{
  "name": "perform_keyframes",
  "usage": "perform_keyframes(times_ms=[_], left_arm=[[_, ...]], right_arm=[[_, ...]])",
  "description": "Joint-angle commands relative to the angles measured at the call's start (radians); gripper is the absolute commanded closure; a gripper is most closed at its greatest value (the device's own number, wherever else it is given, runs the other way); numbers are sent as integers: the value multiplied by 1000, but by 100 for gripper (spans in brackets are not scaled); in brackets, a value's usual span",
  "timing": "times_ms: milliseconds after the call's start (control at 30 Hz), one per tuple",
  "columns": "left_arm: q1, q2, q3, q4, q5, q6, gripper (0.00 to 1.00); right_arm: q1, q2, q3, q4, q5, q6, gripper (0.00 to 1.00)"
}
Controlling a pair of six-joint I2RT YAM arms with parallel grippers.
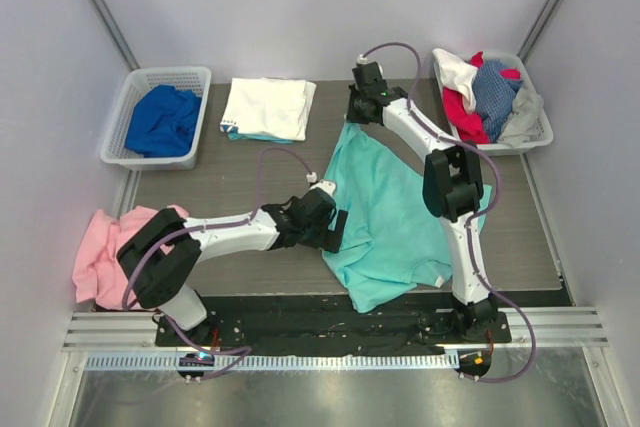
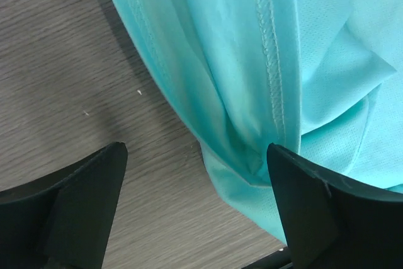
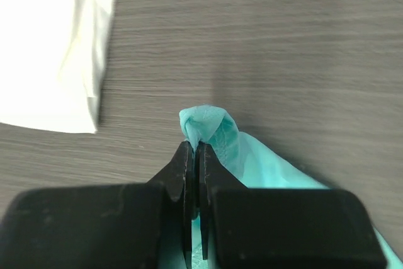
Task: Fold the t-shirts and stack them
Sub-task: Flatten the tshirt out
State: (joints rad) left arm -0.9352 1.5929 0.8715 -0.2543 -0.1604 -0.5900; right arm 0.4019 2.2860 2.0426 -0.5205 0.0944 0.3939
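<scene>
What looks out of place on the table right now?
A crumpled pink fabric garment sits at the near-left corner, spilling over the edge of the grey wood-grain table. The mint-green fabric t-shirt also runs past the near edge.

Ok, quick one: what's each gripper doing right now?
Left gripper: open over the edge of the mint-green t-shirt, not gripping it.
Right gripper: closed on a pinched fold of the same t-shirt.
</scene>
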Motion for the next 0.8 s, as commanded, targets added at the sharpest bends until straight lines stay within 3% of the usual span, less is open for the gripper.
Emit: perform_keyframes(times_ms=[0, 133, 267, 367, 500, 600, 767], left_arm=[[-1, -10, 15, -6, -43, -21, 0], [-1, -103, 9, -92, -106, -16, 0], [-1, -209, 20, -204, -165, -10, 0], [-2, -299, 59, -308, -240, 1, 0], [-1, -427, 141, -421, -362, 34, 0], [15, -473, 185, -444, -424, 76, 0], [88, -359, 170, -289, -381, 133, 0]], right_arm=[[21, 1, 143, 86, -154, -27, 99], [34, 13, 171, 86, -186, -47, 88], [35, 0, 165, 93, -212, -59, 32], [35, -60, 140, 99, -184, -70, 17], [22, -186, 74, 99, -99, -69, 12], [3, -330, -77, 100, 19, -34, 11], [-20, -555, -413, 80, 278, -4, 11]])
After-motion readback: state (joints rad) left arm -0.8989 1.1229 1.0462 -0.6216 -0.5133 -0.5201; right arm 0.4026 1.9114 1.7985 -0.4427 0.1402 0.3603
